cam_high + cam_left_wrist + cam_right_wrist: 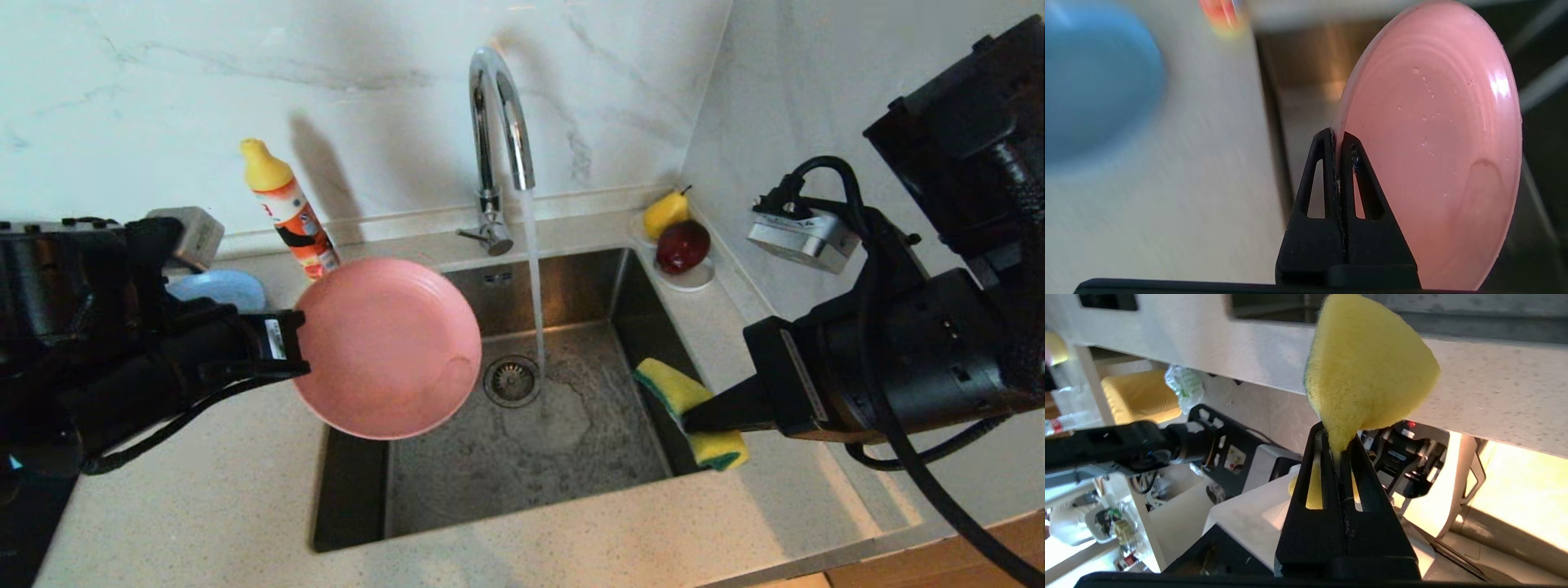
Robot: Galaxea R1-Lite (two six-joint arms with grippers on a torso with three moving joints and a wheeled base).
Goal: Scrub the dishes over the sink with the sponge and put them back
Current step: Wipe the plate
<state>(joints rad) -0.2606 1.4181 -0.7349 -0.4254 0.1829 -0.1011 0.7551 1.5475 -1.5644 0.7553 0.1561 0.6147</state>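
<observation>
My left gripper (295, 343) is shut on the rim of the pink plate (388, 347), holding it tilted above the sink's (571, 441) left edge. In the left wrist view the pink plate (1433, 155) stands on edge, wet with droplets, pinched between the closed fingers of that gripper (1337, 136). My right gripper (694, 420) is shut on the yellow sponge (690, 400) with a green layer, at the sink's right edge. The sponge (1367, 367) bulges out past the right gripper (1336, 435) in the right wrist view. A light-blue plate (220, 287) lies on the counter behind my left arm.
Water runs from the curved chrome tap (500, 106) into the basin near the drain strainer (512, 380). An orange dish-soap bottle (287, 208) stands at the back left. A white saucer (694, 280) with a yellow pear (665, 214) and a red fruit (684, 245) sits at the back right.
</observation>
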